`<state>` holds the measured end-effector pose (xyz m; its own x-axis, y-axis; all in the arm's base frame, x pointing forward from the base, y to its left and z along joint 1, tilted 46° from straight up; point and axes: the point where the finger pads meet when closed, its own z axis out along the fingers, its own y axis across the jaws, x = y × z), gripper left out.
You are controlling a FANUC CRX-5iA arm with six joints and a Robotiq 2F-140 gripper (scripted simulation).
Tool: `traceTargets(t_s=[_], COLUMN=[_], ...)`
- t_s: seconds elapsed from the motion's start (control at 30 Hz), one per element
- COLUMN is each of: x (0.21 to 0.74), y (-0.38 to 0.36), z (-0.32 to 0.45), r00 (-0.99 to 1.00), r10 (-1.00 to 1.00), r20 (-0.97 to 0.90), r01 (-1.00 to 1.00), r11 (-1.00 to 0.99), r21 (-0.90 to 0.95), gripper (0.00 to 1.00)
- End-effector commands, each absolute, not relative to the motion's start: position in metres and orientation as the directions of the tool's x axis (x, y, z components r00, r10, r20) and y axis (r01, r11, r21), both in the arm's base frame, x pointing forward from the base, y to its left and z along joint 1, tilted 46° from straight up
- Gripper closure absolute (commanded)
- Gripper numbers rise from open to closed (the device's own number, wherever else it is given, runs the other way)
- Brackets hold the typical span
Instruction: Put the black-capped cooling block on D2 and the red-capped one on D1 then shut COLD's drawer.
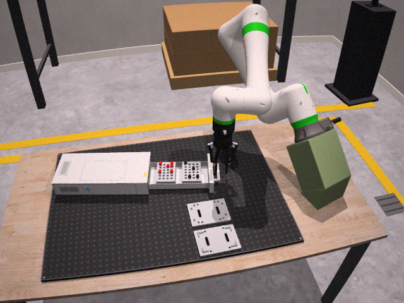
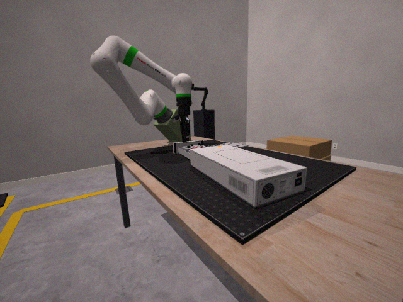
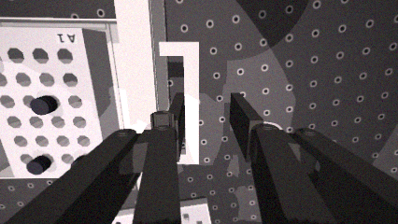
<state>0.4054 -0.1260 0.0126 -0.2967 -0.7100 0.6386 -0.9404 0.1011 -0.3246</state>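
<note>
The cooler COLD (image 1: 101, 169) (image 2: 234, 162) has its lamp (image 1: 145, 174) lit yellow. Its drawer (image 1: 211, 185) (image 3: 135, 61) is pulled out and holds both blocks. The red-capped block (image 1: 166, 179) is nearer the housing; the black-capped block (image 1: 191, 180) (image 3: 37, 39) is nearer the drawer front. Tubes stand in their bores. My gripper (image 1: 220, 170) (image 3: 207, 107) is partly open and empty at the drawer's handle (image 3: 191, 103). One finger is on the inner side of the handle bar, the other outside, with a gap to the bar. Slots D1 (image 1: 207, 216) and D2 (image 1: 217, 242) are empty.
The dark perforated board (image 1: 124, 238) (image 2: 201, 185) lies on the wooden table (image 1: 26, 235) (image 2: 351, 207) under the cooler and slots. The green arm base (image 1: 322, 166) stands at the right. A cardboard box (image 1: 218, 35) (image 2: 293, 143) is on the floor beyond the table.
</note>
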Motion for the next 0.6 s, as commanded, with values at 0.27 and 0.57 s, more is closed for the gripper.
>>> traceTargets(t_s=[0.27,0.57], x=[0.405,0.403], y=[-0.121,-0.114], z=[0.017,0.024], r00=[-0.296,-0.296], r10=[-0.711,-0.711], r20=[0.638,0.638], r01=[-0.94,-0.94], r11=[0.101,0.101], r21=[-0.325,-0.325], gripper=[0.66,0.66])
